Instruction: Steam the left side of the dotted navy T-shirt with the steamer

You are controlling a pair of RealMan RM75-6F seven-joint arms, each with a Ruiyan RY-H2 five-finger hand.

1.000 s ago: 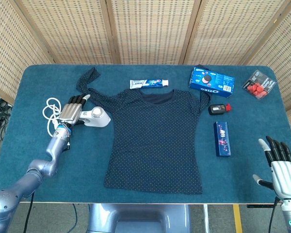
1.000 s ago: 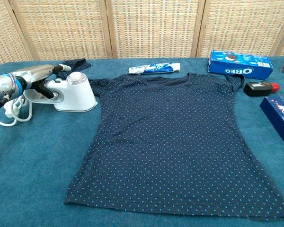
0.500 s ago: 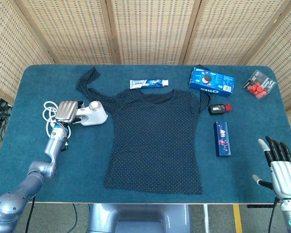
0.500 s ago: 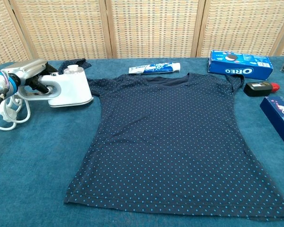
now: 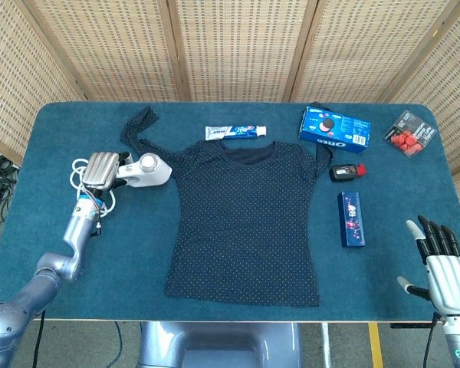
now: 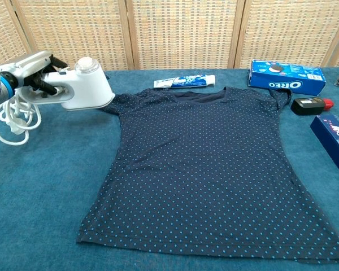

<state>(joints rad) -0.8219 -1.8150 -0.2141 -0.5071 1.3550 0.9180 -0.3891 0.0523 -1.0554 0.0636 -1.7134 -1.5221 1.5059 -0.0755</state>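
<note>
The smooth white plastic steamer (image 6: 82, 84), round-capped, sits in the closed grip of the left hand (image 6: 28, 70) at upper left, just beside the flat, soft dotted navy T-shirt (image 5: 249, 218) mid-frame on the napped blue table (image 5: 54, 130). A toothpaste tube (image 5: 236, 132) and glossy cookie box (image 5: 334, 127) lie above the shirt, with a coiled white cord (image 6: 11, 121) trailing below the steamer. The right hand (image 5: 443, 264), empty with fingers spread, is cut off at lower right.

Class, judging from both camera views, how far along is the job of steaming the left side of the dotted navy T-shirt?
Done: the left hand grips the white handheld steamer, which looks raised off the blue table in the chest view.
In hand: the steamer sits beside the dotted navy T-shirt, near its left sleeve, white cord trailing.
Left: passing the steamer over the shirt's left side. The right hand waits open, holding nothing.
</note>
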